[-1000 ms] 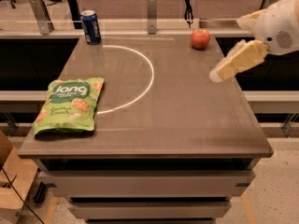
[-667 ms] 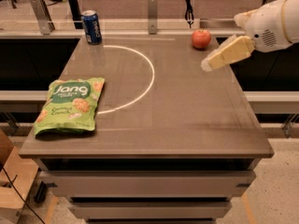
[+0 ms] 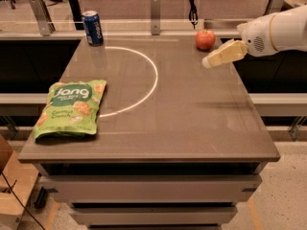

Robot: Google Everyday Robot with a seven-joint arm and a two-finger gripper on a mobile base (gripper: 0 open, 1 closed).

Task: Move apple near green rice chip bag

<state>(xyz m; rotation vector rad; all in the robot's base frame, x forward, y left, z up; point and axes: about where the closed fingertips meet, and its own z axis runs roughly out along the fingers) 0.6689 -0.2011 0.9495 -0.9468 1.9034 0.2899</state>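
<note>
The red apple (image 3: 205, 39) sits at the far right of the table top, near the back edge. The green rice chip bag (image 3: 71, 108) lies flat at the front left. My gripper (image 3: 209, 62) comes in from the right on a white arm. It hangs just in front of and slightly right of the apple, a little above the table, not touching it.
A blue soda can (image 3: 92, 28) stands at the back left corner. A white arc is painted across the brown table (image 3: 182, 123). A rail with metal posts (image 3: 155, 6) runs behind the table's back edge.
My gripper has moved down and toward the back of the table, closer to the apple. The apple, bag and can have not moved.
</note>
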